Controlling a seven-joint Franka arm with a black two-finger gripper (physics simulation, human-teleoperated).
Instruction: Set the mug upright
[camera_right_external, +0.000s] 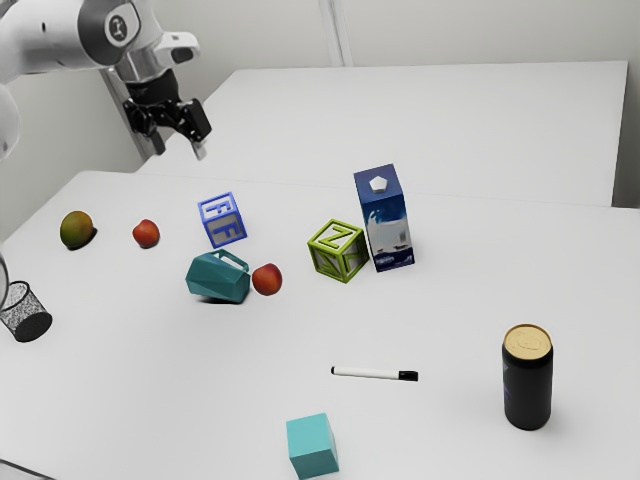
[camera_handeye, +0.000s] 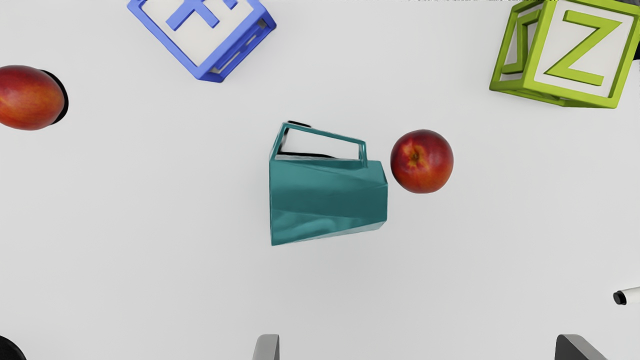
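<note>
The tabletop (camera_right_external: 180, 400) has its far edge running across the upper part of the exterior view, with a further white surface (camera_right_external: 430, 120) beyond it and a pale wall (camera_right_external: 480, 30) behind. A side edge slopes down toward the exterior view's left. Open room lies on the mug's near side, toward the lower left of the exterior view, and also between the mug and the marker (camera_right_external: 370, 373). Clearance is narrow at one end, where a peach (camera_right_external: 267, 280) sits just beside the mug. The blue block (camera_right_external: 222, 220) stands near the handle side; the green block (camera_right_external: 338, 251) is farther to the exterior view's right, just beside an upright carton (camera_right_external: 388, 225).

The surface is plain white and smooth. A black can (camera_right_external: 527, 380) stands at the exterior view's lower right, and a turquoise cube (camera_right_external: 312, 446) rests at bottom center.

The mug (camera_right_external: 215, 278) lies on its side, left of center in the exterior view. Its long axis runs roughly parallel to a line joining the two fingertips. The narrower end points toward the near peach, the broader end away from it. The handle (camera_handeye: 325, 134) projects toward the blue block's side, away from the fingers.

The fingers (camera_right_external: 199, 151), at the exterior view's upper left, are released and spread wide, with nothing gripped.
</note>
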